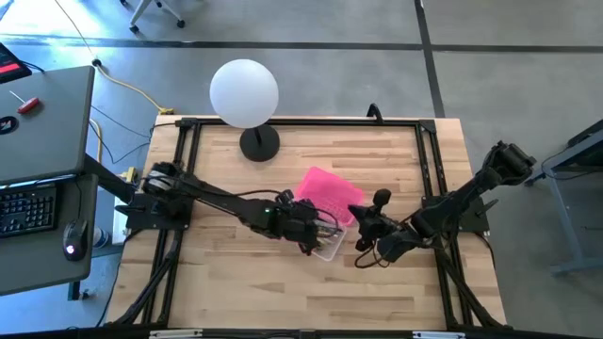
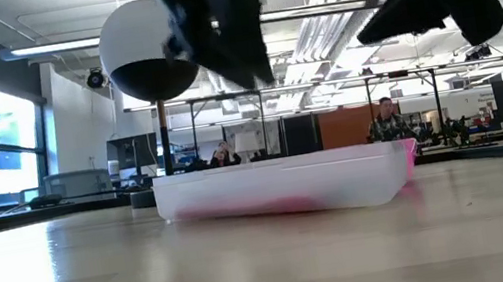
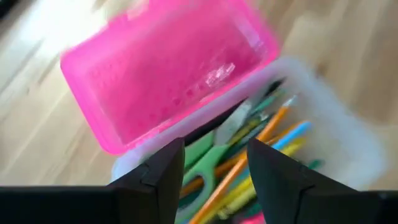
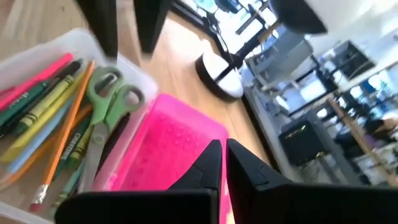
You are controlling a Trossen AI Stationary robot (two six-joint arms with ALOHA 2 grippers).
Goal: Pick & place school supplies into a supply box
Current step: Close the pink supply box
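The supply box [image 1: 328,247], a clear plastic tray with its textured pink lid [image 1: 329,193] swung open, lies in front of the white globe lamp [image 1: 244,92] on the wooden table [image 1: 226,292]. Inside lie thin pencils [image 4: 67,127] in orange, yellow and green and the green-handled scissors [image 4: 107,102]; the tray's frosted wall blurs their ends. The left gripper [image 3: 214,171] hovers just above the box, fingers apart and empty. The right gripper [image 4: 222,163] hangs beside the lid, its fingers nearly together, holding nothing. From table height the box's contents are hidden.
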